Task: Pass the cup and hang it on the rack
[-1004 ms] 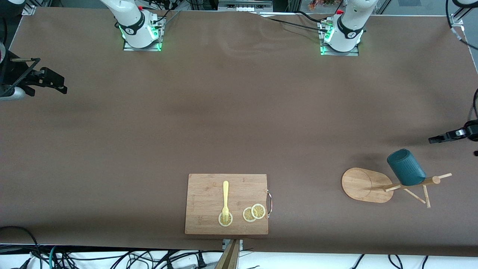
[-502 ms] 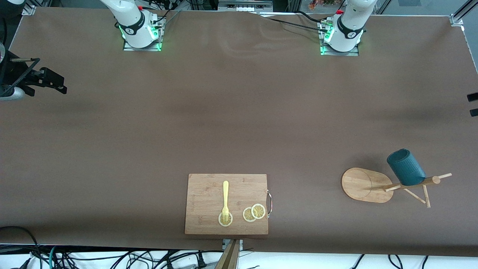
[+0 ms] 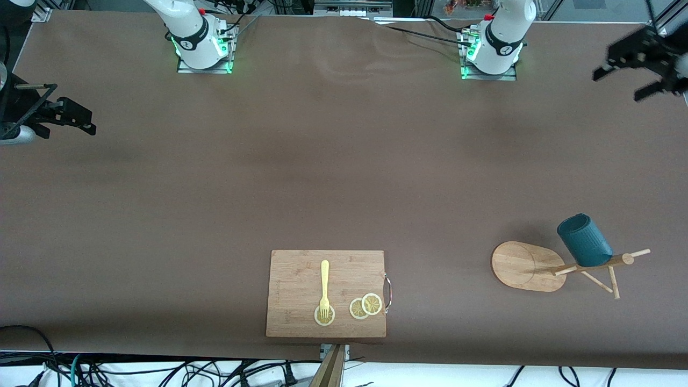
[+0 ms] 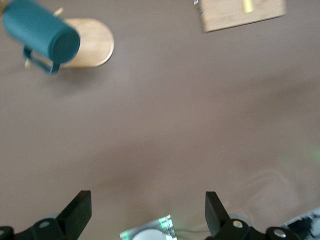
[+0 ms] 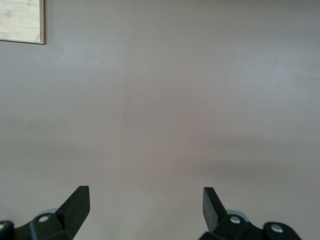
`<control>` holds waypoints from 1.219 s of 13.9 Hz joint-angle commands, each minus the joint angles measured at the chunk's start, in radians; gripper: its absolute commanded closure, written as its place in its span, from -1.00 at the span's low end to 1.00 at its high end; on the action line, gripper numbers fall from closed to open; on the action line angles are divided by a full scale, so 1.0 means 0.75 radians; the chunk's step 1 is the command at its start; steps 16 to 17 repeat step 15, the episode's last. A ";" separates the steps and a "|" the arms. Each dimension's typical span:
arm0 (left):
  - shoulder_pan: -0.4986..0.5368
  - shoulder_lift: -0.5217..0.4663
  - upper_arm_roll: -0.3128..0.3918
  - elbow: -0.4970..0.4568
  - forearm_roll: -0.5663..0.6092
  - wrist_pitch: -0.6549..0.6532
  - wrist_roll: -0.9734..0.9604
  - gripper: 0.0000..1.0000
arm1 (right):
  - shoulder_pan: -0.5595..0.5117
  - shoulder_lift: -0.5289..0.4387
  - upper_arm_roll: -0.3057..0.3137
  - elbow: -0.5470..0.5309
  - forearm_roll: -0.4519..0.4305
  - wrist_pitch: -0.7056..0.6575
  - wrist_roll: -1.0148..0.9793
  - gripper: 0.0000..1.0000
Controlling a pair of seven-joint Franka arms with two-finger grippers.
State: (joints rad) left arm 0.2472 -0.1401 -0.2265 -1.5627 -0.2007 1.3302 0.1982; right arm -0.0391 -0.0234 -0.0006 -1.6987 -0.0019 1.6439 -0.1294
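Observation:
The dark teal ribbed cup (image 3: 583, 240) hangs by its handle on a peg of the bamboo rack (image 3: 524, 266), near the left arm's end of the table. Neither gripper touches it. The left wrist view shows the cup (image 4: 42, 35) with its small handle over the rack's oval base (image 4: 95, 42). My left gripper (image 3: 621, 86) hangs open and empty in the air, over the table's edge by its own base, well away from the rack; its fingers stand wide in its wrist view (image 4: 148, 200). My right gripper (image 3: 75, 115) waits open and empty at the right arm's end (image 5: 145, 195).
A rectangular wooden cutting board (image 3: 301, 279) lies near the front camera's edge, carrying a yellow fork (image 3: 324, 287) and lemon slices (image 3: 366, 306). A corner of the board (image 5: 20, 20) shows in the right wrist view. The two arm bases (image 3: 204, 45) (image 3: 492, 51) stand farthest from the camera.
My left gripper has drawn back from beside the hanging cup toward its base's side of the table. The cup, rack and right arm have not moved.

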 commanded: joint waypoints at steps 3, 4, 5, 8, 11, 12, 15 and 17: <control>-0.193 -0.091 0.040 -0.158 0.214 0.081 -0.266 -1.00 | -0.005 -0.002 -0.005 0.011 0.017 -0.012 0.007 -1.00; -0.193 -0.087 0.044 -0.158 0.251 0.118 -0.282 -1.00 | -0.005 -0.002 -0.005 0.011 0.019 -0.012 0.007 -1.00; -0.193 -0.087 0.065 -0.178 0.263 0.161 -0.287 -1.00 | -0.005 -0.002 -0.005 0.011 0.019 -0.012 0.007 -1.00; -0.170 -0.083 0.069 -0.213 0.251 0.243 -0.295 -1.00 | -0.007 -0.002 -0.007 0.011 0.023 -0.010 0.007 -1.00; -0.152 -0.083 0.067 -0.211 0.237 0.235 -0.342 -1.00 | -0.007 -0.002 -0.007 0.011 0.023 -0.012 0.007 -1.00; -0.150 -0.085 0.067 -0.211 0.237 0.231 -0.348 -1.00 | -0.009 0.001 -0.007 0.011 0.021 -0.012 0.007 -1.00; -0.119 -0.081 0.069 -0.209 0.194 0.231 -0.387 -1.00 | -0.011 0.007 -0.007 0.011 0.023 -0.010 0.007 -1.00; -0.119 -0.081 0.069 -0.209 0.194 0.231 -0.387 -1.00 | -0.011 0.007 -0.007 0.011 0.023 -0.010 0.007 -1.00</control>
